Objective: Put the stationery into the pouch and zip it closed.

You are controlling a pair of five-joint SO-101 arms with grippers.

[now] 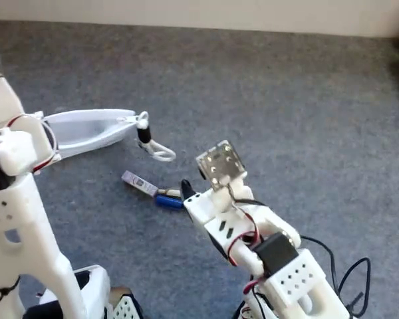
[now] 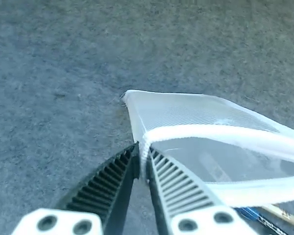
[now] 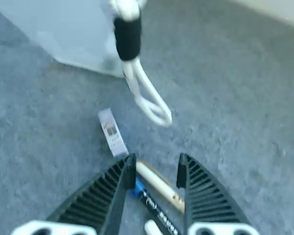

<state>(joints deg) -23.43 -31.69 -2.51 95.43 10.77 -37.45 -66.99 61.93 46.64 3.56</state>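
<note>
The right gripper (image 3: 154, 169) stands open, with its two ribbed jaws apart and nothing held. It hangs low over the grey carpet (image 1: 306, 100). Directly between the fingertips lies a beige pencil (image 3: 156, 183), crossing the gap at a slant. I cannot tell if a finger touches it. Close against the pencil, nearer to the wrist, lies a black pen (image 3: 159, 215), and its blue end (image 3: 136, 188) shows just beside the one finger. A little beyond the fingertips lies a small white box. Further out lies the white cord loop (image 3: 149, 100) of the zipper, and behind it a black sleeve (image 3: 127, 36) joins the loop to the pouch.

The left gripper (image 2: 143, 164) is closed tight on the edge of the pouch (image 2: 196, 122) and pinches the white mesh near its corner. From this grip the pouch spreads away over the carpet, with its mouth open between the two white zipper bands. From above, the pouch stretches from the left gripper towards the right gripper, and the stationery lies between the zipper end and the right gripper.
</note>
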